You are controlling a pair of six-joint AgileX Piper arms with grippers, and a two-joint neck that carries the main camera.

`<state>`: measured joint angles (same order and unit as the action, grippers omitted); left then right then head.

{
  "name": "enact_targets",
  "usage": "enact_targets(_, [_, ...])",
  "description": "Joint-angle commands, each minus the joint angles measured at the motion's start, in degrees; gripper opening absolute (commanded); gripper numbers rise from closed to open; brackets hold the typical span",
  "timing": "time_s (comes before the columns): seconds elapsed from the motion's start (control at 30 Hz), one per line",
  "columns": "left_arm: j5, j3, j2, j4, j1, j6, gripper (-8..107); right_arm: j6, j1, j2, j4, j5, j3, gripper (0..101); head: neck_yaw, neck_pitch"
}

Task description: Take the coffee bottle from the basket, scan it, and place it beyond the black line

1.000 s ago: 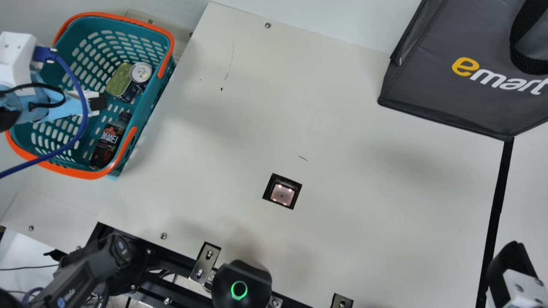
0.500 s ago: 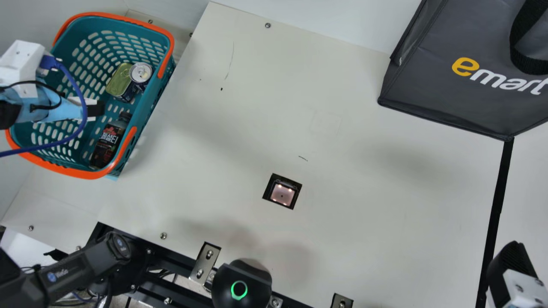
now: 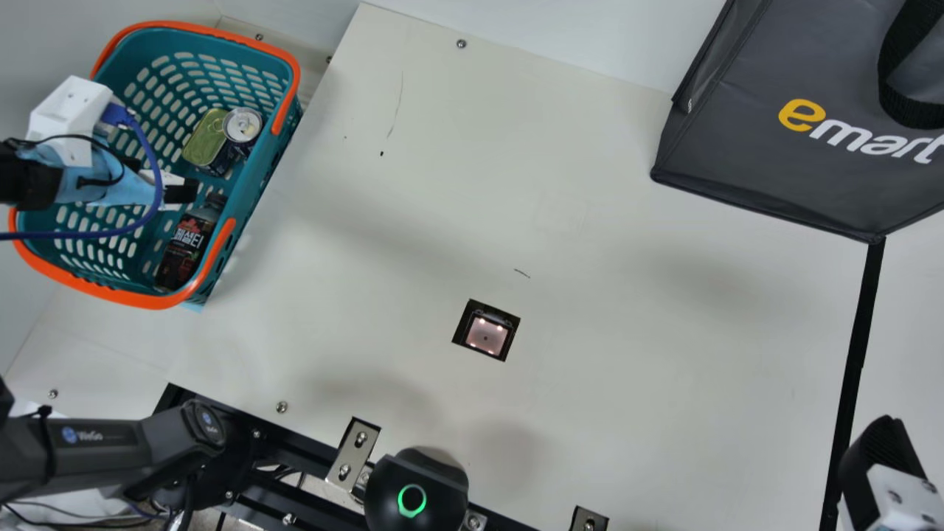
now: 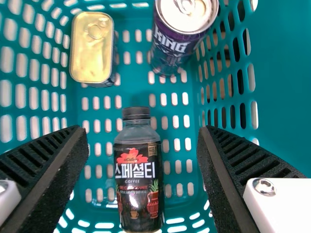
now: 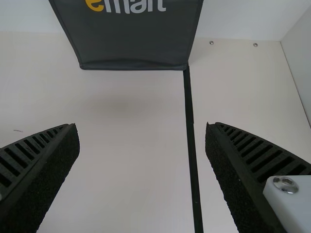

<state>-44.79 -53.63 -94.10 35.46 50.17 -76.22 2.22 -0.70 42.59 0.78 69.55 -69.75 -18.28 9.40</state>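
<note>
coffee bottle: dark plastic bottle w/ black cap & black-red label (image 3: 186,247) is lying inside the basket, alongside its R wall nr the front R corner, cap pointing twd the cans.
basket: teal perforated plastic basket w/ orange rim (image 3: 122,295), sitting at the L edge of the cream counter (image 3: 627,317).
cans: flat rect. tin w/ greenish-gold lid (image 3: 206,140) & round purple can w/ silver top (image 3: 243,125) are resting nr each other by basket's R wall.
L pincer: left pincer (image 3: 164,179) is hanging over basket; in L wrist view, left pincer (image 4: 143,138) is showing fingers spread wide apart, bottle appearing betw. them.
R pincer: right pincer (image 3: 885,457) is hovering nr counter's front R corner, fingers wide apart.
scanner: black square scanner w/ lit pinkish window (image 3: 487,335), sitting in counter, nearer front edge.
line: black tape line (image 3: 859,346) is running nr counter's R edge.
bag: dark grey fabric bag (image 3: 737,133), standing at back R, bottom corner meeting line's far end.
</note>
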Motion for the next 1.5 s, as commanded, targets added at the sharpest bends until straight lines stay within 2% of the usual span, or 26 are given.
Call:
enact_targets(0.0, [0.15,-0.41,-2.35,0.10,-0.19,-1.46,90,0.00,0.00,0.00,0.00,0.00,0.00,91,-0.14,-1.48])
enact_targets(0.33, [1.77,-3.00,-10.24,-1.76,-2.08,-3.10,90,0.00,0.00,0.00,0.00,0.00,0.00,91,-0.14,-1.48])
enact_targets(0.83, [8.41,-5.81,-19.18,-6.27,-6.71,4.07,90,0.00,0.00,0.00,0.00,0.00,0.00,91,-0.14,-1.48])
enact_targets(1.17, [11.33,-8.01,-23.43,-7.93,-7.86,7.82,90,0.00,0.00,0.00,0.00,0.06,0.00,91,-0.14,-1.48])
enact_targets(1.47, [14.02,-7.90,-25.70,-7.77,-8.75,8.99,90,0.00,0.00,0.00,0.00,0.06,0.00,91,-0.14,-1.48])
